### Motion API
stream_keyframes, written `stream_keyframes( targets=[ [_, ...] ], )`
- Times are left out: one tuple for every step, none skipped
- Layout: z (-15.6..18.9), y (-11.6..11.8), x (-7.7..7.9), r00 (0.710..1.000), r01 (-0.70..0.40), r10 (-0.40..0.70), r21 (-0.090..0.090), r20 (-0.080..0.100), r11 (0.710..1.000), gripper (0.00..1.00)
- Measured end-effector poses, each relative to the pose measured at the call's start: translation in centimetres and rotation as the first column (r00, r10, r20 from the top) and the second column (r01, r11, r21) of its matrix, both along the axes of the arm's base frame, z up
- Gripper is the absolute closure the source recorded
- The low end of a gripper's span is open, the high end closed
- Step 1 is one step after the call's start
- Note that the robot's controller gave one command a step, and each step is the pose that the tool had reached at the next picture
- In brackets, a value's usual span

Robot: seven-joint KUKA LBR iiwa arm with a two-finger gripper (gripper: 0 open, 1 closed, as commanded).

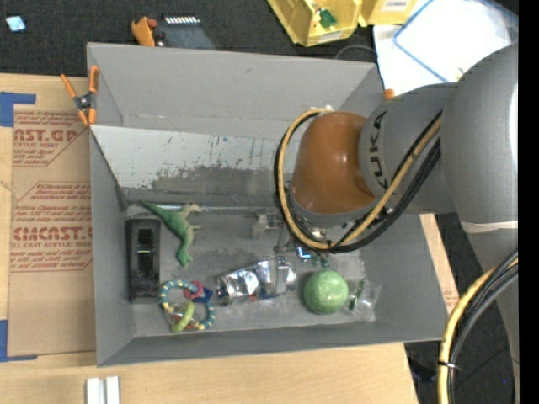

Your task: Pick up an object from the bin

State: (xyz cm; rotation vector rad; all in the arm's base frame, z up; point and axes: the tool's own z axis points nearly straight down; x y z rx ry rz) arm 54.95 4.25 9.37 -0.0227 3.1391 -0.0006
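Lying on the floor of the bin (227,91), right by the tip of the pincer (295,255), is a crumpled silver packet (253,282). It is shiny, foil-like and stretched out sideways, and its nearer end almost touches the pincer on the side toward the bin's front wall. I'd judge it light and crinkly, the sort of thing that gives under a squeeze and slips on its glossy skin. The sensible hold is across its narrow middle, where the bulk is, rather than on a loose end that would just fold.

Whether the pincer is released or clenched I cannot tell from here. The arm's orange cover (333,162) hangs over most of it, and nothing shows as held.

Just beside the packet, and also on the front-wall side of the pincer but toward the arm, sits a green ball (324,293). It is round and likely to roll if nudged. A clear plastic piece (364,297) is tucked against the ball's far side.

Farther from the pincer, beyond the packet's other end, lies a many-coloured ring toy (187,303). A green toy dinosaur (179,225) lies well apart from the pincer on that same side, and a black box (143,257) sits farthest out, near the side wall.
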Motion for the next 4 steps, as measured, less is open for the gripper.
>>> stream_keyframes(
  targets=[
    [7.1, -0.6, -3.4, 0.986, -0.170, 0.170, 0.000, -0.001, 0.986, 0.00],
    [0.4, 2.0, -5.3, 1.000, -0.026, 0.026, 0.001, 0.000, 1.000, 0.00],
    [-0.1, -1.0, -4.4, 0.999, 0.040, -0.040, 0.002, 0.019, 0.999, 1.00],
    [-0.1, -1.0, -4.4, 0.999, 0.040, -0.040, 0.002, 0.019, 0.999, 1.00]
  ],
)
